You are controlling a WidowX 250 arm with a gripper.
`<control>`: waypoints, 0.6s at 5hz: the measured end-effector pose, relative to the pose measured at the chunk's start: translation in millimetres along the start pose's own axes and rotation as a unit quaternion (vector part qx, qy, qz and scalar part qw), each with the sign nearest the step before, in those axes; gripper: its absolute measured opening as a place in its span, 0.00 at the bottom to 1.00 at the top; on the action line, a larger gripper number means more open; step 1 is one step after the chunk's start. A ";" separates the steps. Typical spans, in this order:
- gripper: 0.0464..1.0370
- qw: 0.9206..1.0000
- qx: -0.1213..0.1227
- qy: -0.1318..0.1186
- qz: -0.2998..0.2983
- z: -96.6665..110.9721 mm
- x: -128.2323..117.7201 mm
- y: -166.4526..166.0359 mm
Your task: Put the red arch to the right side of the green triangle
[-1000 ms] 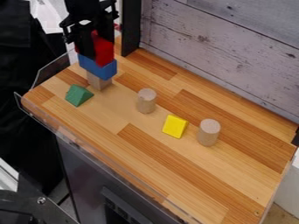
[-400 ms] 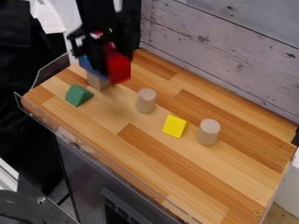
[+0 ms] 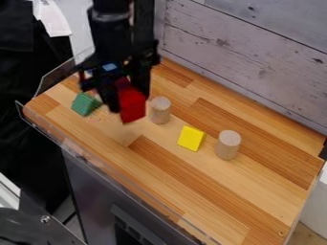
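- You can't read any text, label, brand, number or sign here.

Looks brightly, evenly lit across the wooden tabletop (image 3: 204, 191), shades softly beneath the red arch (image 3: 133, 105), sinks near-black at left.

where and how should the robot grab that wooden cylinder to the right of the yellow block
I'd grip the upper sides of the wooden cylinder, coming straight down from above: it stands upright, flat round top facing up. The yellow block sits to its left, so that side looks tighter.
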State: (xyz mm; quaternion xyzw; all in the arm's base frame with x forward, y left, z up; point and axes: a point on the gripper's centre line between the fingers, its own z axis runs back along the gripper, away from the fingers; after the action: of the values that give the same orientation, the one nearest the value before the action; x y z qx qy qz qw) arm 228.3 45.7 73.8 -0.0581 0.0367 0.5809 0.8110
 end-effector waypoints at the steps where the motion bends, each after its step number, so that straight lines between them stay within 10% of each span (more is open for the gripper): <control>1: 0.54 1.000 -0.002 0.018 0.015 -10.9 -5.3 1.4; 3: 0.54 0.999 0.013 0.042 0.022 -43.8 -6.7 -5.9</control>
State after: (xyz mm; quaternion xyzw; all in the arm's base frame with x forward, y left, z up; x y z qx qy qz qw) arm 232.1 31.5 31.6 -0.0712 0.0795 0.5951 0.7966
